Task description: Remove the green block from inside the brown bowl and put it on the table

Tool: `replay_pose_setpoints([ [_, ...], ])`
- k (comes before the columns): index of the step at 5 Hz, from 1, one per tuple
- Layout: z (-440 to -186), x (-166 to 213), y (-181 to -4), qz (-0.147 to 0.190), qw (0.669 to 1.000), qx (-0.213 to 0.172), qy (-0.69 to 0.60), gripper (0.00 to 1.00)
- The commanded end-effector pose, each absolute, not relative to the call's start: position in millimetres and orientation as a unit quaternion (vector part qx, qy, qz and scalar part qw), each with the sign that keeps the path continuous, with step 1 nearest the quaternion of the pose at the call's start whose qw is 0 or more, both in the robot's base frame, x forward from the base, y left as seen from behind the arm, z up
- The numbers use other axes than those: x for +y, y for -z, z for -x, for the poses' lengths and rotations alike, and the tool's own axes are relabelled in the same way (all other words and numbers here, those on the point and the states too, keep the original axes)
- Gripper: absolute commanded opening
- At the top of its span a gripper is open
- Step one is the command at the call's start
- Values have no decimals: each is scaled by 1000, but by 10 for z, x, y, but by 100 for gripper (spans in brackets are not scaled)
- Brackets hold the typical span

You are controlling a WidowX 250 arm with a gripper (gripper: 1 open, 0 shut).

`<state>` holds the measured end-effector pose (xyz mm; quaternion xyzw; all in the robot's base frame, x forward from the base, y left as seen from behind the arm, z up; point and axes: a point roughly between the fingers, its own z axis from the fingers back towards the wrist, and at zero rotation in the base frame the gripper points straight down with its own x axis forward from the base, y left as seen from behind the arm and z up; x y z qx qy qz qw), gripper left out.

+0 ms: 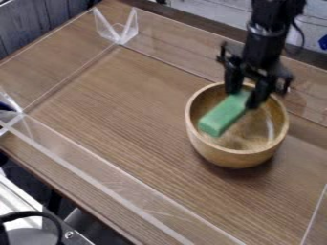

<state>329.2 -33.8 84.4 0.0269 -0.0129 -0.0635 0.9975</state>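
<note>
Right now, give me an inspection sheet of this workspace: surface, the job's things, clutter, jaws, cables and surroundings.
Surface: wooden table with low clear walls around it.
Job's things: green block held at one end partly inside the brown bowl, tilted, not yet on the table.
Clutter: nothing seen on the tabletop apart from the bowl.
Jaws: the gripper points down, its jaws shut on the block's upper end.
Cables: a dark cable at the bottom left corner, outside the walls.
Surroundings: pale boards behind the arm.
</note>
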Motion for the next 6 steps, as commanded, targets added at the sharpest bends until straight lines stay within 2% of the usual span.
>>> replay_pose_setpoints([
  [1,-3265,-21,-1251,-38,996,-76,1,0],
  [3,-3169,700,-1122,-50,996,-53,-45,0],
  [4,-3116,969,-1014,-36,997,-34,-60,0],
  [5,-3088,1189,-828,-19,997,-12,-69,0],
  [6,-3061,1194,-709,-19,998,5,-67,0],
])
